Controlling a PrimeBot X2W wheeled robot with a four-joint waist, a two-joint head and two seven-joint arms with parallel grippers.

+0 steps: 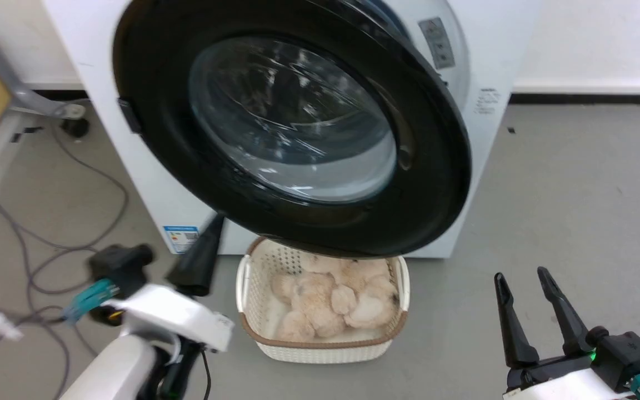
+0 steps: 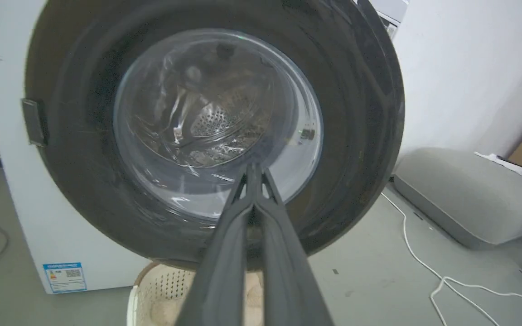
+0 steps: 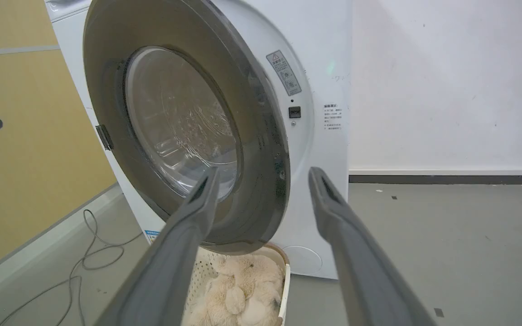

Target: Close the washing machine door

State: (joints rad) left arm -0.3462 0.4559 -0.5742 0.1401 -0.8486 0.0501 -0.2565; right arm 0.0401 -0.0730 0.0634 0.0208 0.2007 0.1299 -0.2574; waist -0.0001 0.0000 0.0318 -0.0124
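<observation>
The washing machine door (image 1: 292, 128) hangs partly ajar before the washing machine (image 1: 489, 139), over a basket (image 1: 320, 347) of plush toys, with the left gripper (image 1: 217, 222) pinched together on nothing, pointing at its lower rim (contact unclear) — the right gripper (image 1: 520, 273) spread, empty, well apart.

The door (image 1: 153, 100) has a glossy black rim, plastic by the look of it, around a clear, shiny glass bowl (image 1: 292, 116). The washer (image 1: 159, 191) is smooth white with a faint sheen. Through the glass the drum (image 2: 215, 120) shows as bare perforated metal. The basket (image 1: 320, 350) is white plastic moulded like a weave, with a brown rim, and holds fluffy cream plush toys (image 1: 325, 303). The floor (image 1: 575, 194) is dull, smooth grey. The right gripper (image 1: 520, 273) has matt black fingers (image 1: 513, 325).
</observation>
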